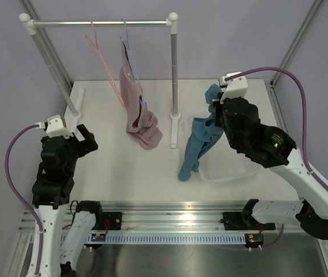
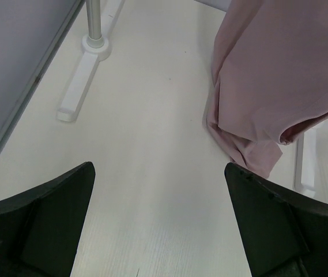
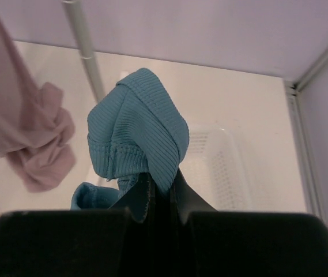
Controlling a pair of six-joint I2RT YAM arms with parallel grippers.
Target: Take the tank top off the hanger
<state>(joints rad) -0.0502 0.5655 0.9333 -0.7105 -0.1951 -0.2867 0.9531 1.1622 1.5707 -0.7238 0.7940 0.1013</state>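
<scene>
Two views are showing the right pincer (image 3: 161, 187) pinching the tank top (image 3: 138, 127), though bunched fabric is hiding its fingertips. The top view is showing the top dangling beside the bin (image 1: 233, 170), well apart from the hanger (image 1: 110, 75). The left pincer (image 2: 159, 170) is standing spread above the worktop (image 2: 152, 115).

Rack (image 1: 175, 69) at 12 o'clock: the hanger (image 1: 103, 60) on its rail (image 1: 66, 23), left of a second garment (image 1: 136, 107) whose hem rests on the tabletop (image 1: 112, 164). At 3 o'clock, the tank top (image 1: 200, 144) hangs from the right fingers (image 3: 191, 201), left of a basket (image 1: 233, 173).
</scene>
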